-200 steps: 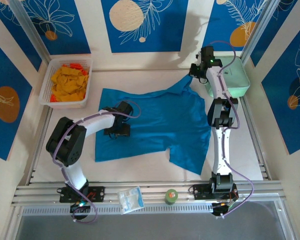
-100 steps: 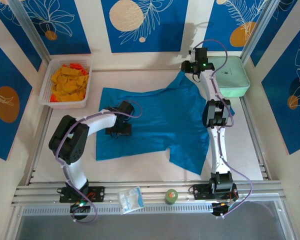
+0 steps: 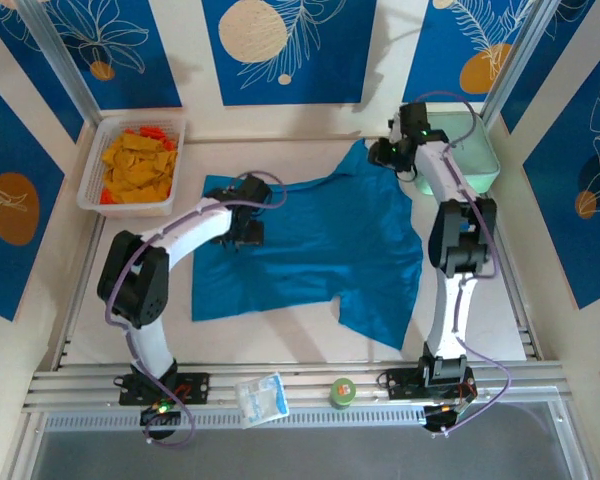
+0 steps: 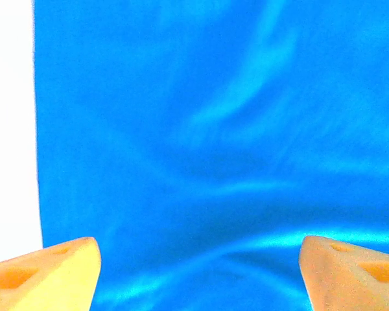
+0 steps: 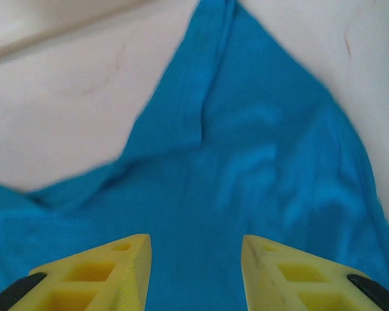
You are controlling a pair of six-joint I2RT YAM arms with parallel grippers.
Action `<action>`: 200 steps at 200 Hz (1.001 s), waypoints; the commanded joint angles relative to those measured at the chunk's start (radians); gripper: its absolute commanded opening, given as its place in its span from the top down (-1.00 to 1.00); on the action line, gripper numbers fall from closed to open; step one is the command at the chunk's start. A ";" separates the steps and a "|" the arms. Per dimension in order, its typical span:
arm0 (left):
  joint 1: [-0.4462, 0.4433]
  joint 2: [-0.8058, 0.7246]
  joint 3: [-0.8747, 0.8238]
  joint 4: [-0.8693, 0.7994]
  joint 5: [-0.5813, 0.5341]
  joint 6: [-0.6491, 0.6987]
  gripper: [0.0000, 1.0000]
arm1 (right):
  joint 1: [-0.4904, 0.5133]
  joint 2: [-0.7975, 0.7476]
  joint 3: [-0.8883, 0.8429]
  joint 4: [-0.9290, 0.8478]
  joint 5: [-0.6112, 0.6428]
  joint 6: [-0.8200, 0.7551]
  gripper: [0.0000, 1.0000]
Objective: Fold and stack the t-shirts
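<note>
Under both my arms, in the middle of the table (image 3: pixel 280 330), lies the t-shirt (image 3: pixel 320 250). It is one teal-blue shirt opened out nearly flat, and its long axis runs left to right. The straight hem end is toward my left, and the two sleeves fan out at the right, one pointing far and one pointing near.

My left gripper (image 3: pixel 245 230) hangs over the far part of the hem end. Its orange fingers (image 4: pixel 48 272) are spread wide with nothing between them. In the left wrist view the cloth below is smooth with a slight sheen and a few soft ripples. A straight edge of the cloth meets the bare white tabletop just beside one finger.

My right gripper (image 3: pixel 385 153) is over the far sleeve, close to the hard mint-green case (image 3: pixel 475 160). Its yellow fingers (image 5: pixel 97 272) are also apart and hold nothing. In the right wrist view the sleeve narrows to a point straight ahead of the fingers, and a stitched seam ridge runs down it. The cloth looks thin and limp.

I judge that the fold turns on the shirt's middle line, between the far and near edges. Each arm is nearest its own end of that line, so the next move is down to the cloth there. The thin cloth may slip from the fingers or drag along the table.

A white basket (image 3: pixel 95 160) of orange and yellow cloth sits well apart at the far left.
</note>
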 commanded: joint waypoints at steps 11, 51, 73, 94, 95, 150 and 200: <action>0.049 0.154 0.155 -0.037 0.061 0.073 -0.42 | -0.008 -0.149 -0.306 0.046 0.006 0.138 0.23; 0.057 0.272 0.155 0.018 0.104 0.052 -0.21 | -0.046 -0.225 -0.523 0.056 0.027 0.213 0.33; 0.057 0.256 0.058 0.077 0.111 0.023 -0.21 | -0.092 -0.220 -0.584 0.082 0.009 0.242 0.35; 0.057 0.250 -0.008 0.101 0.099 0.014 -0.22 | -0.135 -0.192 -0.606 0.084 0.010 0.262 0.37; 0.057 0.250 -0.009 0.101 0.099 0.014 -0.22 | -0.137 -0.191 -0.607 0.084 0.011 0.262 0.38; 0.048 0.263 -0.155 0.172 0.131 -0.012 -0.23 | -0.208 -0.191 -0.689 0.078 0.047 0.326 0.52; -0.008 0.254 -0.298 0.265 0.182 -0.067 -0.29 | -0.224 -0.272 -0.765 0.047 0.119 0.349 0.51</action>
